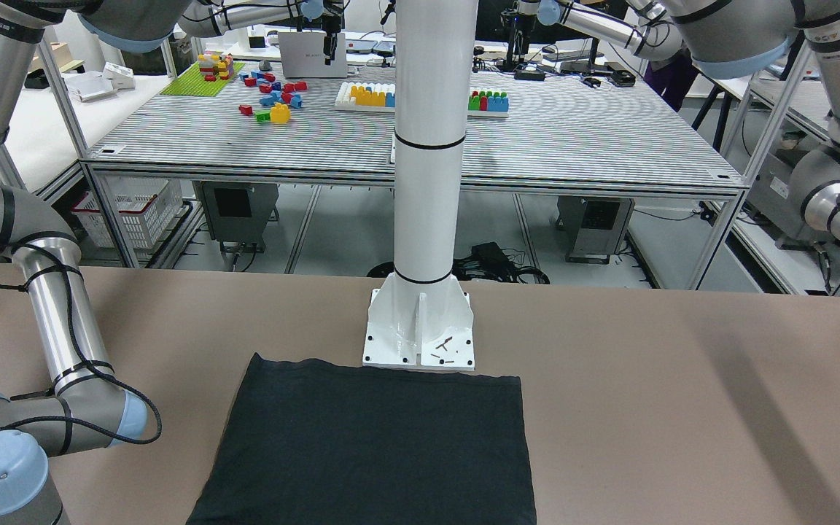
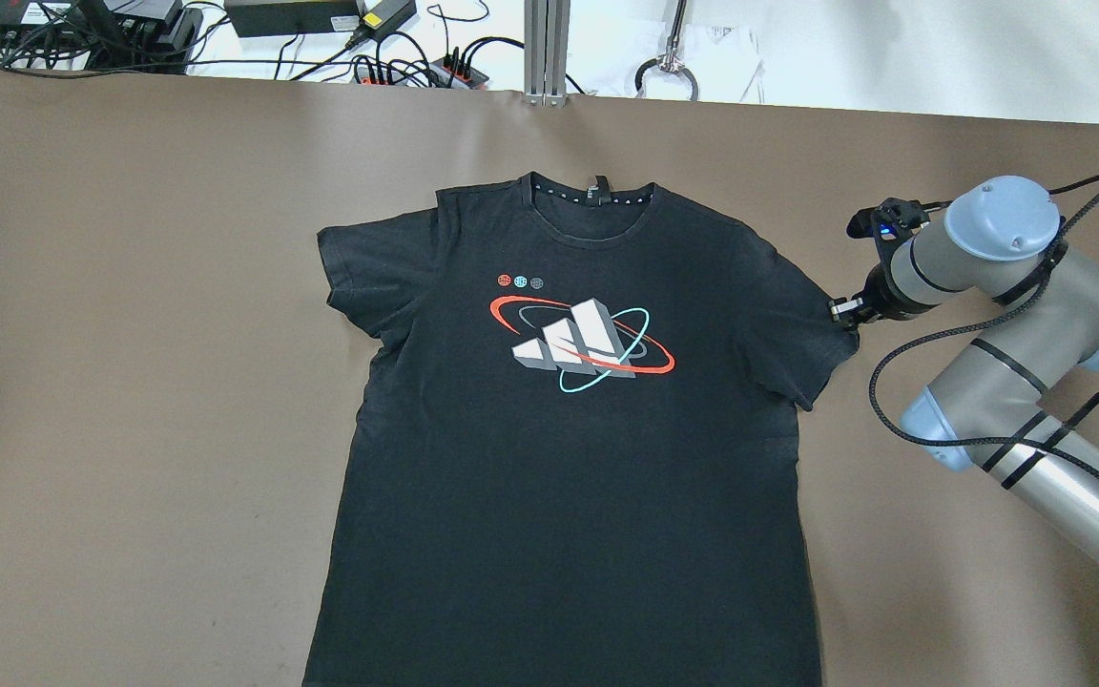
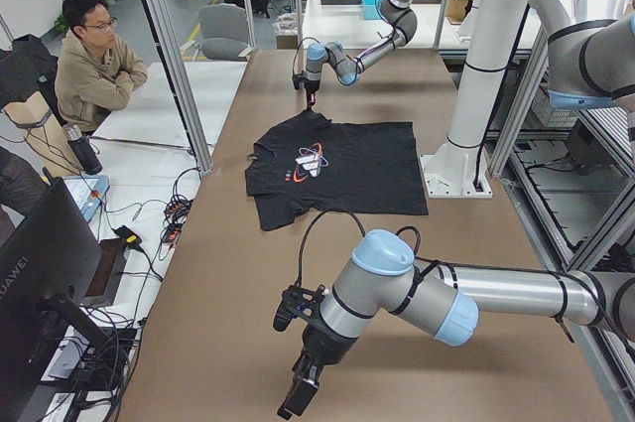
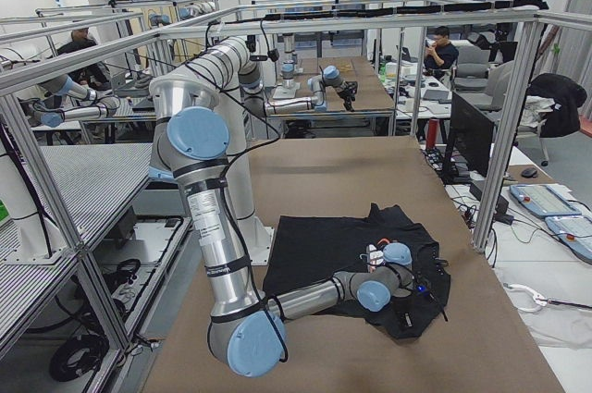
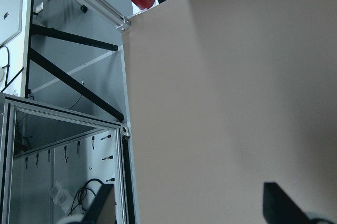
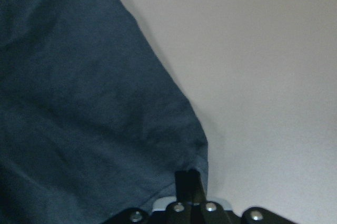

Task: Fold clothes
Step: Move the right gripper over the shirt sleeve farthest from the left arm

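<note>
Overhead shows shirt (image 2: 569, 458) print; right end effector (image 2: 845, 310) at sleeve (image 2: 802, 334), grip unclear; left end effector (image 5: 190, 205) spread.

Shirt (image 2: 569, 477): hem cut off by overhead's btm edge; collar end cut off in front view. Right gripper (image 6: 189, 182): jaws mostly below wrist-view edge; hold on sleeve (image 6: 105, 103) unclear. Left gripper (image 3: 301, 397): dark, blurred bits in wrist view; open.
</note>
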